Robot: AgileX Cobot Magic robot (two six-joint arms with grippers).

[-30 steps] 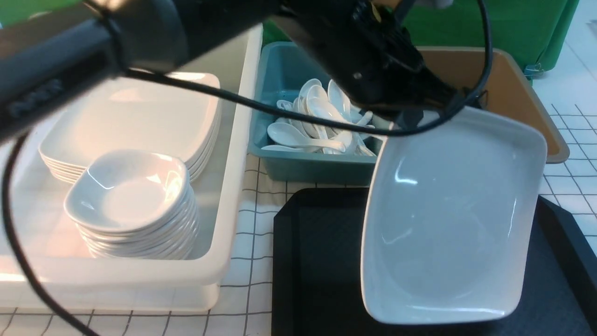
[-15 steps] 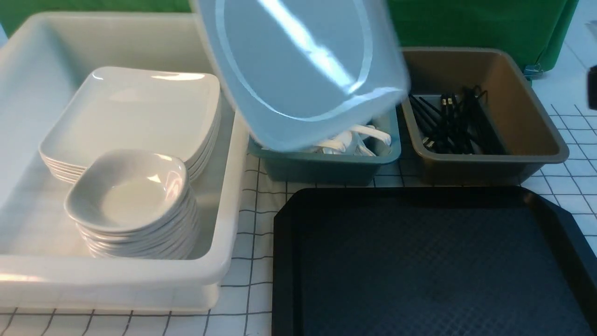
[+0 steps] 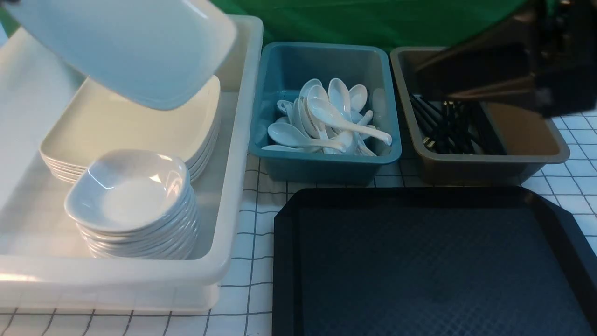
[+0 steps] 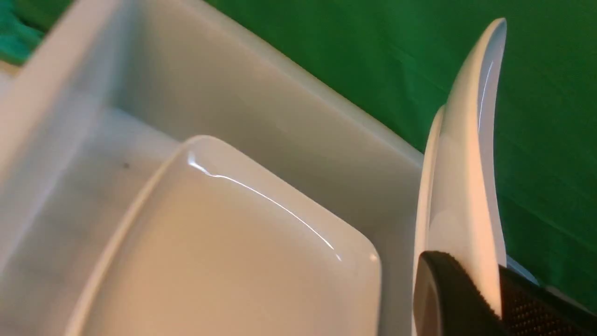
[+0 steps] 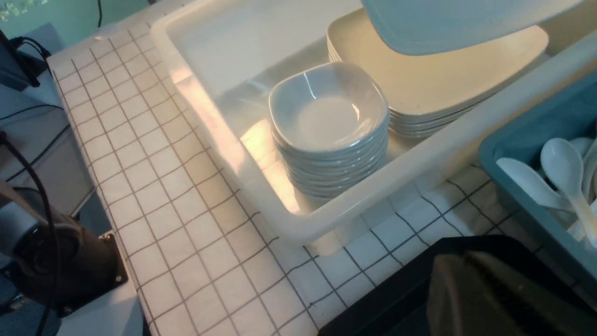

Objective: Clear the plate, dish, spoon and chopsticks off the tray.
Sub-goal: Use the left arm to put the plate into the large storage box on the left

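Note:
The large white plate (image 3: 126, 46) hangs tilted in the air over the stack of like plates (image 3: 140, 126) in the white bin (image 3: 233, 196). My left gripper (image 4: 485, 289) is shut on the plate's (image 4: 466, 186) rim; in the front view it is out of frame. The black tray (image 3: 419, 261) lies near me with a bare floor. My right gripper (image 5: 471, 280) is shut on nothing, above the brown bin. White spoons (image 3: 326, 121) lie in the blue bin, black chopsticks (image 3: 447, 126) in the brown bin. Small dishes (image 3: 130, 200) are stacked in the white bin.
The blue bin (image 3: 326, 163) and the brown bin (image 3: 536, 149) stand side by side behind the tray. My right arm (image 3: 536, 70) shows as a dark blur over the brown bin. A checked cloth (image 3: 252, 261) covers the table. A green backdrop stands behind.
The plate has gone from above the tray, up past the blue bin, leftward to over the white bin's plate stack. The right arm has come into view over the brown bin.

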